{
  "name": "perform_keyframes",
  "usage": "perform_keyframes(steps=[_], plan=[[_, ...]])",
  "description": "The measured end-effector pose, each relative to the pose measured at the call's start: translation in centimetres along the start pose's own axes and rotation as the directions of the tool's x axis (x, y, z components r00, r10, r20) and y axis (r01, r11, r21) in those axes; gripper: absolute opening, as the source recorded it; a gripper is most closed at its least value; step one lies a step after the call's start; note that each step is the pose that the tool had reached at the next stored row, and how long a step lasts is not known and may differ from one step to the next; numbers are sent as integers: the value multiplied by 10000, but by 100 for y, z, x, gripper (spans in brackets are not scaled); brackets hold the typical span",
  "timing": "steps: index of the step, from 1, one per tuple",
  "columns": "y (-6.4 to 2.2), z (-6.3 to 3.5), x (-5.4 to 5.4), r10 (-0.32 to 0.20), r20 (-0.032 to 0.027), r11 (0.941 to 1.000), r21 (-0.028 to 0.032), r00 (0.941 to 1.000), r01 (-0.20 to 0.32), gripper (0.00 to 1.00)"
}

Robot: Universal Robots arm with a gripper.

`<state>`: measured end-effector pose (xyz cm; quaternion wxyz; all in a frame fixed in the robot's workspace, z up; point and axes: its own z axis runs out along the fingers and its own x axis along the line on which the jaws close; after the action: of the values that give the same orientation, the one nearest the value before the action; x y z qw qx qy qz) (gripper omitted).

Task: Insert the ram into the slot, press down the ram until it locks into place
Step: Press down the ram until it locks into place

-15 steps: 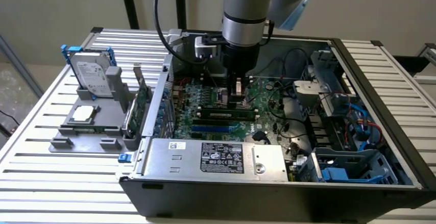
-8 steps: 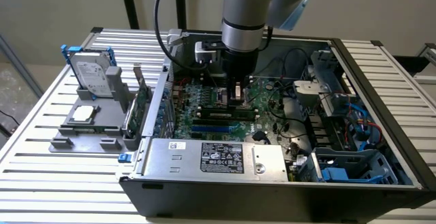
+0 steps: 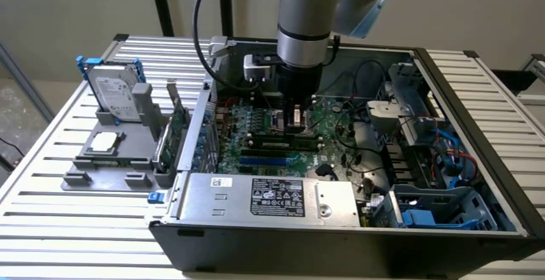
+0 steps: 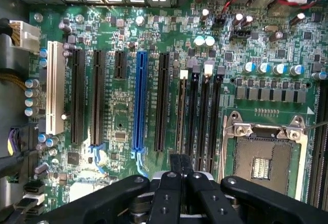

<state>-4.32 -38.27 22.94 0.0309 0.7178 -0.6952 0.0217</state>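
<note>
Pincer [image 4: 180, 163] closed narrow over ram [image 4: 182, 111] standing in slot [image 4: 179, 131]; press straight down, evenly, until both end clips [image 4: 183, 74] latch

the exterior view's top edge cuts off the arm [image 3: 311, 12]. the claw [image 4: 180, 157] hides the near ends of the ram [image 4: 182, 111] and neighbouring slots [image 4: 204, 116].

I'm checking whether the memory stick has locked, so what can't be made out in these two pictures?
1. Wrist view: the part of the memory stick and the clip of its slot that lie under the pincer.
2. Exterior view: where the pincer meets the memory stick, hidden by the arm's dark lower end and shadow.
3. Both views: whether the slot's exposed clip has snapped shut; too small to tell.
</note>
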Motion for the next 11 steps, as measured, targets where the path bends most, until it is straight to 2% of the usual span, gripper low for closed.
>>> perform_keyframes(steps=[3, 9, 11], plan=[[-7, -135, 13, -2, -22, 10000, -15, 10000, 2, 11], [-30, -315, 27, -3, -23, 10000, -15, 10000, 3, 11], [-32, -339, 29, -2, -20, 10000, -15, 10000, 2, 11]])
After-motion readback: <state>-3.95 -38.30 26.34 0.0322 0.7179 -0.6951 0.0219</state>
